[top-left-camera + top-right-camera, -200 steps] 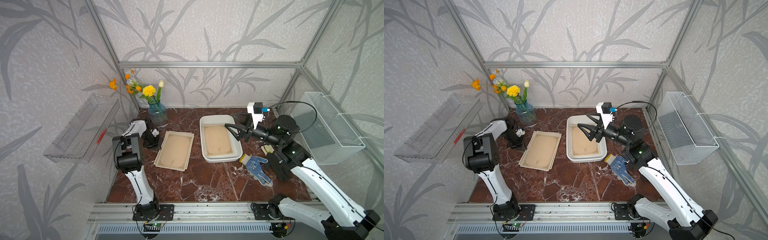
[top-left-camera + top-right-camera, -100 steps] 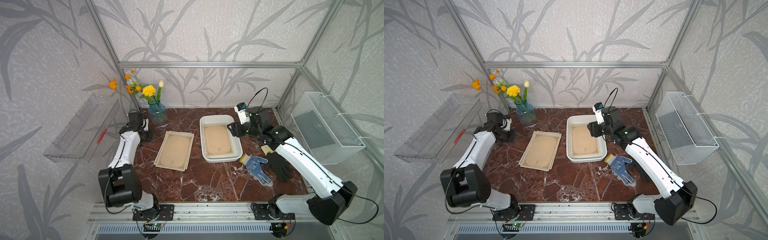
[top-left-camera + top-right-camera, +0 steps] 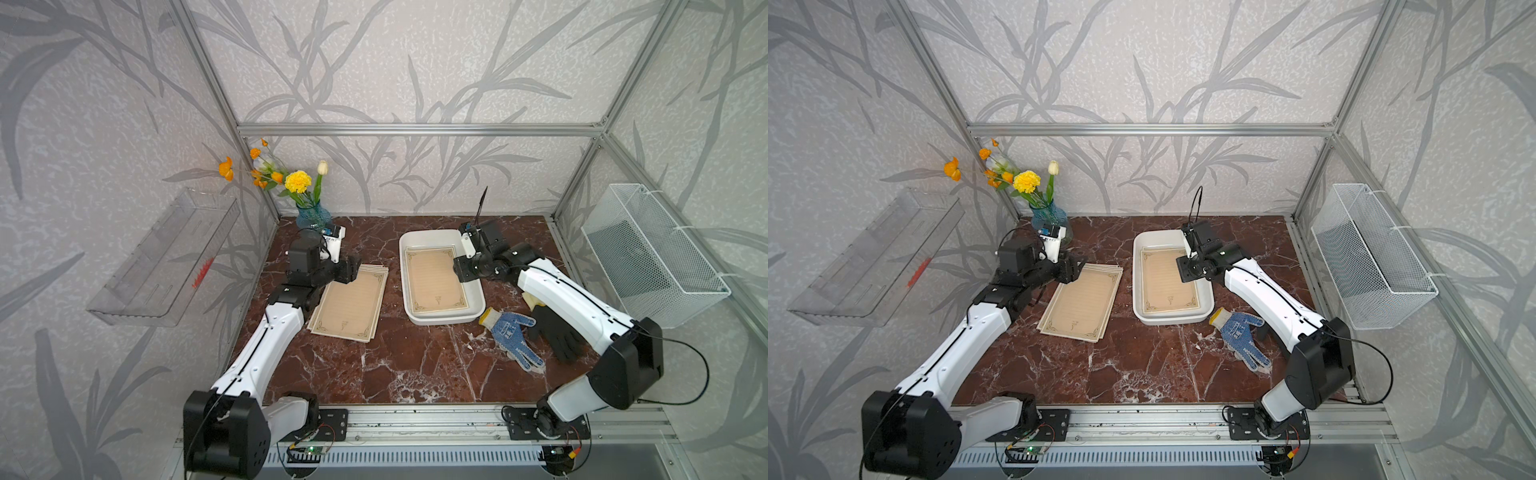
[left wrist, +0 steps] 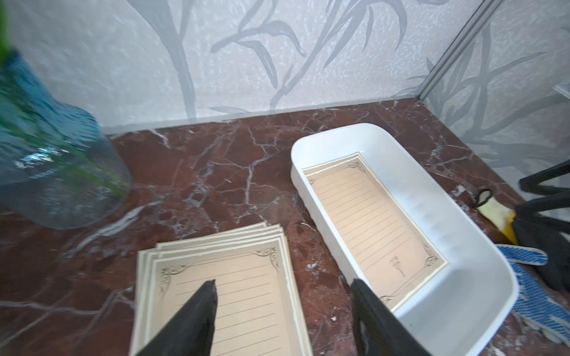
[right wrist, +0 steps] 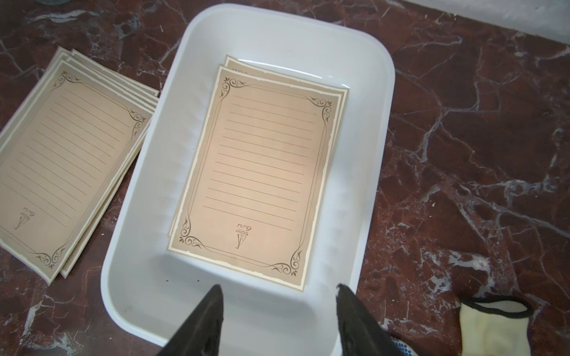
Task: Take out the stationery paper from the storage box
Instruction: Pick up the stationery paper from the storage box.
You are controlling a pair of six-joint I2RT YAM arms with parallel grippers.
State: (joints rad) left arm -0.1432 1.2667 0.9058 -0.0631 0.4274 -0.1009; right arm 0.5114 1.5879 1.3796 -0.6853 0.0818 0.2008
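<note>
We see the left arm unfolded, and the left end effector point(image 4: 282, 282) is now over the rear corner of the stationery paper point(image 3: 353, 299) on the table point(image 3: 395, 365). The right end effector point(image 5: 278, 288) has dropped low over the storage box point(image 3: 440, 319).

vase point(image 4: 55, 160) — blurred, cut off | stationery paper point(image 5: 259, 178) — lower sheet mostly covered

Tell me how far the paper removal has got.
Done: a fanned stack of stationery paper lies on the table beside the storage box. In hand: nothing; the right jaws stand open and empty over the box, and the left jaws stand open and empty over the stack. Left: at least two sheets lie in the box.
</note>
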